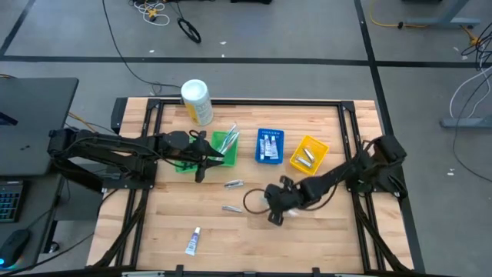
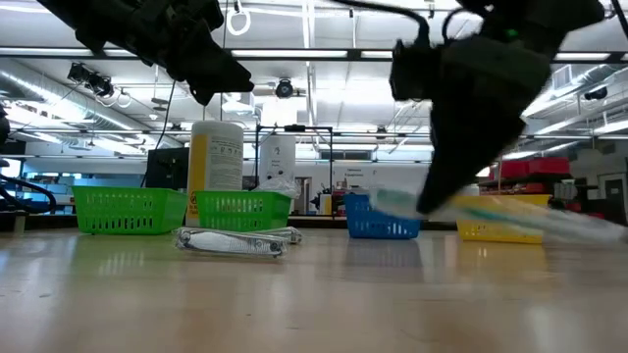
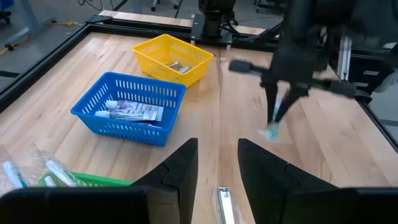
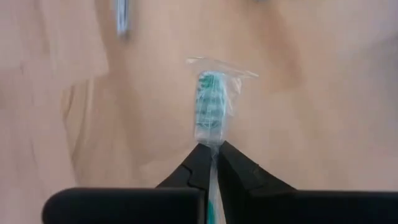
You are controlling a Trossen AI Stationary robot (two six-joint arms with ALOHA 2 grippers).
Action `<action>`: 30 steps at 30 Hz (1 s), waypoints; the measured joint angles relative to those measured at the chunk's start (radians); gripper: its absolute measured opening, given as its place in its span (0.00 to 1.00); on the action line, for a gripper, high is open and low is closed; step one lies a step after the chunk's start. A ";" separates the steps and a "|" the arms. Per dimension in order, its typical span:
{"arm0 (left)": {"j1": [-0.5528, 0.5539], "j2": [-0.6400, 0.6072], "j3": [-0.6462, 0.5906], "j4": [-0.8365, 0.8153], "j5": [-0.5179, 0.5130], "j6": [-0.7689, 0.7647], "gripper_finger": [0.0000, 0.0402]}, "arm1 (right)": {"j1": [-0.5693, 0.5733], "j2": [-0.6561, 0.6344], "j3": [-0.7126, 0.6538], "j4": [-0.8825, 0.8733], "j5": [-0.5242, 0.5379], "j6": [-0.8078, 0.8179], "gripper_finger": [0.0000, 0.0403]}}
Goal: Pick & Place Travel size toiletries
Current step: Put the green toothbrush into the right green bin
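Your right gripper (image 4: 213, 155) is pinching a wrapped toothbrush (image 4: 211, 109) by its tip, jaws narrow; it could slip mid-carry; left gripper (image 3: 217, 165) is hovering, jaws parted.

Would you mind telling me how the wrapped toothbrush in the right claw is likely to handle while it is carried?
The toothbrush is probably light and stiff: it sticks straight out of the right claw. Its clear wrapper looks slick, so it may slip or pivot in that narrow pinch.

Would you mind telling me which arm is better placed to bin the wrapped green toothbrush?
The right. Its gripper is already shut on the wrapped toothbrush over the table's middle, whereas the left gripper hovers open and empty by the green bin.
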 joint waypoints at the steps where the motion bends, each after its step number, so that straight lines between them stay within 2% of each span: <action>1: 0.000 0.000 0.000 0.000 0.000 0.004 0.30 | -0.018 -0.016 0.001 -0.004 0.016 -0.028 0.06; 4: 0.000 0.000 0.000 0.000 0.000 0.005 0.30 | -0.084 -0.064 0.000 0.000 0.044 -0.117 0.06; 8: 0.000 0.000 0.000 -0.001 0.000 0.005 0.30 | -0.167 -0.130 0.004 0.104 0.083 -0.211 0.06; 18: 0.000 0.048 -0.005 0.031 -0.008 -0.032 0.30 | -0.235 -0.184 0.004 0.501 0.073 -0.620 0.06; 25: -0.012 0.177 -0.037 0.340 0.068 0.024 0.30 | -0.270 -0.184 0.005 0.748 0.057 -0.712 0.06; 30: -0.018 0.259 -0.028 0.503 0.077 0.042 0.31 | -0.291 -0.184 0.005 0.786 0.055 -0.714 0.06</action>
